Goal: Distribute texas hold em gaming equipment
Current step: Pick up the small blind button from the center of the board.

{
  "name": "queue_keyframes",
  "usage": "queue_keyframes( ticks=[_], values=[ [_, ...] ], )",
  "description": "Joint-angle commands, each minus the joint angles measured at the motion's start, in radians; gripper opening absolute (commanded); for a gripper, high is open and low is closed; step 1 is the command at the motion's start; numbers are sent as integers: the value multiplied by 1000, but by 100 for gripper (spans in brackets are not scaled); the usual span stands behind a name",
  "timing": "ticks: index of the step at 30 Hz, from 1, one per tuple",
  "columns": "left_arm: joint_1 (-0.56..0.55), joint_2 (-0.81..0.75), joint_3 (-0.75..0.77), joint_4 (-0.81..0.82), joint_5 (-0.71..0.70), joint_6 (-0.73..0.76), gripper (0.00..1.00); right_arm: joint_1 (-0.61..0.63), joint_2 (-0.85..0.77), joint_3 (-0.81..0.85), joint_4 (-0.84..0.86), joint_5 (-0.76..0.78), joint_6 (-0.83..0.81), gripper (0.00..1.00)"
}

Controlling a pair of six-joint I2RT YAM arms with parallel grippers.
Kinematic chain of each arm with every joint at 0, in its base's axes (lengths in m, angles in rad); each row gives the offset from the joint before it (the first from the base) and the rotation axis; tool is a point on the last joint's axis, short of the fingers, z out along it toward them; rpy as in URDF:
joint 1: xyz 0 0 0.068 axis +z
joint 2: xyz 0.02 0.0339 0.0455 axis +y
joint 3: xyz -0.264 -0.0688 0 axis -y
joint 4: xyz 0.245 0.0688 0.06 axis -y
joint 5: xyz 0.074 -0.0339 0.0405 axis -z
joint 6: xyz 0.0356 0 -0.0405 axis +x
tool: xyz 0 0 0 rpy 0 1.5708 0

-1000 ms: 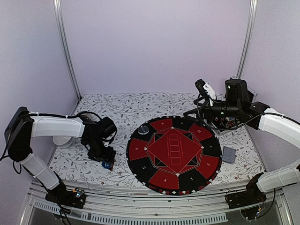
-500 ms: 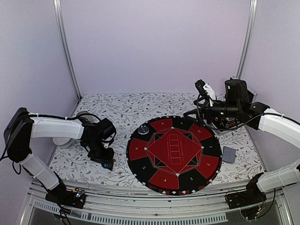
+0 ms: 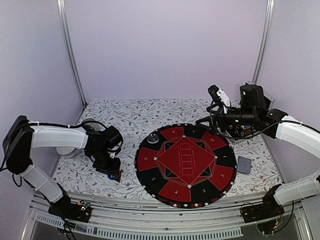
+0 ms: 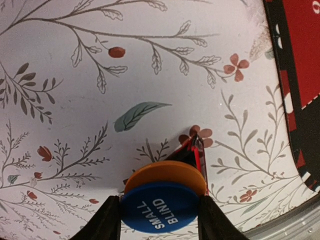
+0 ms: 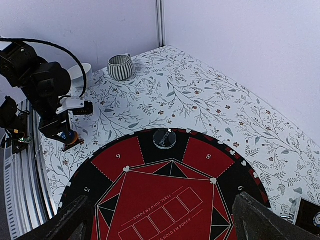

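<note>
- Currently the blue disc, marked SMALL BLIND, lies flat on an orange disc at the lower centre of the left wrist view. In the top view this stack sits just left of the mat.
- Both discs are round, so they have no long axis. The lettering runs from lower right to upper left.
- The black-red triangle under the stack points to the upper right.
- Left gripper: the fingers are closed against the blue disc's rim, one on each side.
- Right gripper: spread wide, empty, well apart from the stack. The left arm is nearer.
</note>
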Motion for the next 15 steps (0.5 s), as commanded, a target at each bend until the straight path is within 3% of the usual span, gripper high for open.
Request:
queue_keyframes(
  ticks=[1, 9, 11, 15],
  values=[
    [9, -25, 20, -27, -11, 19, 45, -7, -3, 13, 12, 0, 4, 99],
    [1, -41, 96, -68, -51, 85, 42, -6, 20, 40, 27, -9, 64, 99],
    [-12, -35, 133, -76, -55, 116, 43, -8, 51, 57, 49, -7, 132, 99],
    [-70, -7, 249, -101, -73, 193, 44, -7, 159, 97, 114, -84, 421, 96]
  ],
)
